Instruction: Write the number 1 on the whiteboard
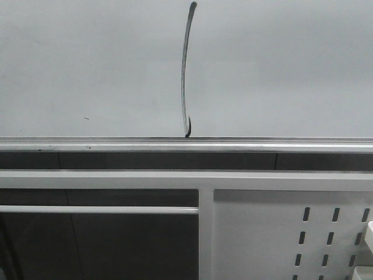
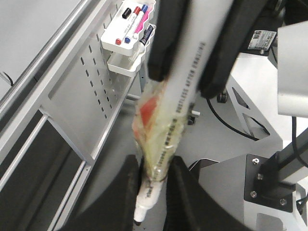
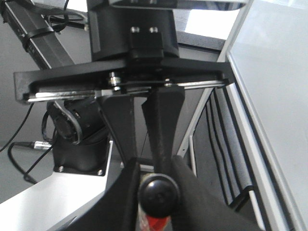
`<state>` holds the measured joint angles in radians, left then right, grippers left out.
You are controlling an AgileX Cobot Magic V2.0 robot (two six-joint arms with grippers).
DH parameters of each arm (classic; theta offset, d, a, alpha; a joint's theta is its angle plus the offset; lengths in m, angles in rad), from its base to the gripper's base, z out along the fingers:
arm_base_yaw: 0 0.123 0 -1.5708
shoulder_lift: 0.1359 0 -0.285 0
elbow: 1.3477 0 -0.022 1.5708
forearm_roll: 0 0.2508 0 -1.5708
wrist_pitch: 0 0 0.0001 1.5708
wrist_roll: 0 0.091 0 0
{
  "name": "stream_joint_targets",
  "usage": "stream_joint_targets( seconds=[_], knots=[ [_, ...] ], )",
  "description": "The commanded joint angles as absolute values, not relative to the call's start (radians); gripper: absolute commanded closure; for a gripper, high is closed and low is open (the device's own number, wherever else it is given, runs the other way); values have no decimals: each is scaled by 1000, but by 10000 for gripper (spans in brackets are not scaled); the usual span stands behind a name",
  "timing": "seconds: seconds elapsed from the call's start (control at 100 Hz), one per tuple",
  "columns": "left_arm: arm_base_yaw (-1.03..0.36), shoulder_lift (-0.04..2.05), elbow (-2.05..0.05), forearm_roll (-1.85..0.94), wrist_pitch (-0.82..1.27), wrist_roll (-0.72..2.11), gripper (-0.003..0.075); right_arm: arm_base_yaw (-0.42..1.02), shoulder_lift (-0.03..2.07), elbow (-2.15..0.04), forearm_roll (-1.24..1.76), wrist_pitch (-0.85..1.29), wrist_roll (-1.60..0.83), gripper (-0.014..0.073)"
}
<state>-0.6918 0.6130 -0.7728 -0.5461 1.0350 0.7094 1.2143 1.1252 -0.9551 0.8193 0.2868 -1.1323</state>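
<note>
The whiteboard [image 1: 87, 64] fills the upper front view, with its silver rail [image 1: 116, 143] below. The number 1 [image 1: 184, 70] is a long dark, slightly bowed stroke with a small hook just above the rail. Neither gripper shows in the front view. In the left wrist view my left gripper [image 2: 154, 163] is shut on the tape-wrapped lower part of a white marker [image 2: 185, 57], whose bare tip points out past the fingers. My right gripper [image 2: 185, 82] grips the same marker higher up. In the right wrist view my right gripper [image 3: 155, 166] is shut around the marker's round black end [image 3: 159, 191].
A white perforated metal panel [image 1: 262, 233] stands below the board at the right. A white tray of spare markers [image 2: 129, 30] hangs on it. Both arm bases and cables [image 2: 231, 125] lie close behind the grippers. The whiteboard's edge also shows in the right wrist view [image 3: 279, 72].
</note>
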Motion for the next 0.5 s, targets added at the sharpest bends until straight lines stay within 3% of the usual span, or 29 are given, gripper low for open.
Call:
stream_joint_targets(
  seconds=[0.0, 0.11, 0.18, 0.38, 0.43, 0.49],
  knots=[
    [-689, 623, -797, -568, 915, 669, 740, 1220, 1106, -992, 848, 230, -1138, 390],
    [-689, 623, -781, -596, 860, 669, 740, 1220, 1102, -992, 858, 162, -1138, 147],
    [-689, 623, -757, -636, 800, 669, 740, 1220, 1086, -992, 858, 123, -1138, 76],
    [-689, 624, -649, -727, 510, 674, 740, 1220, 969, -987, 860, 27, -1138, 79],
    [-689, 625, -623, -759, 416, 674, 740, 1220, 931, -979, 881, 0, -1138, 111],
    [-689, 637, -596, -795, 298, 674, 740, 1220, 881, -954, 911, -28, -1138, 214]
  ],
)
